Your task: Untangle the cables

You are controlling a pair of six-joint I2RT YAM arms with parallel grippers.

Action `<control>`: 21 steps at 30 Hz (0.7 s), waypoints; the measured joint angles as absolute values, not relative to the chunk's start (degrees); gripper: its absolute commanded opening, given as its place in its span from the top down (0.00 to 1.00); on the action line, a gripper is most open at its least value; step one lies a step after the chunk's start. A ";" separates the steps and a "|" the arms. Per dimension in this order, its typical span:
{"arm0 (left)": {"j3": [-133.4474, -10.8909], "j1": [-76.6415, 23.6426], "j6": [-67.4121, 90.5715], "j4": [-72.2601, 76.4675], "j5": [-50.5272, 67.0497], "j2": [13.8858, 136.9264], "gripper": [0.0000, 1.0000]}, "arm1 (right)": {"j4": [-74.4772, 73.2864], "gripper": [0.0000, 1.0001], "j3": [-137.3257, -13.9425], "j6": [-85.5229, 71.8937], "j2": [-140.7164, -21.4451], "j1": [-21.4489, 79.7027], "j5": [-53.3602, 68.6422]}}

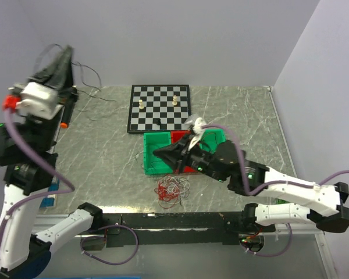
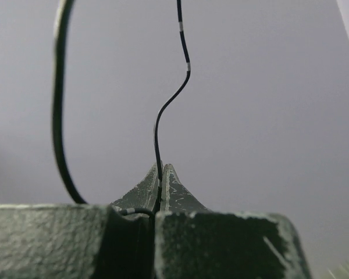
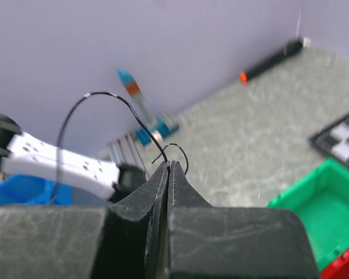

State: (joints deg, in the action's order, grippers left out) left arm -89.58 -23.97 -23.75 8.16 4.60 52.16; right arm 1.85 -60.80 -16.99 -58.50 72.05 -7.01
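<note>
Front edge of table [image 1: 104, 157]: cables [image 1: 173, 190], a loose red, white and black tangle, lying flat. Just behind, right gripper [image 1: 157, 153] over green tray [image 1: 154, 168], jaws pressed together on a black strand [image 3: 113, 96]. Beyond, chessboard [image 1: 160, 107]. Far left, raised high: left gripper [image 2: 161, 170], pinching a banded black wire [image 2: 163, 116].

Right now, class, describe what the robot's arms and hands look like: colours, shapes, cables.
The left arm and right arm have white shells and black joints, each trailing a thick mauve hose. The left hand and right hand each have two dark, rough-textured, wedge-shaped fingers. A red fitting ends the left hose.
</note>
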 measured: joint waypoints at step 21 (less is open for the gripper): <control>-69.12 -24.64 -2.04 2.39 13.37 61.23 0.99 | 1.48 1.00 -66.83 0.03 -47.48 71.99 -28.32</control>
State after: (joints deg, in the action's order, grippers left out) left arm -69.12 -24.64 -2.04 2.39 13.37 61.23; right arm 1.48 -66.83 0.03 -47.48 71.99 -28.32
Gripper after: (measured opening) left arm 0.024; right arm 0.011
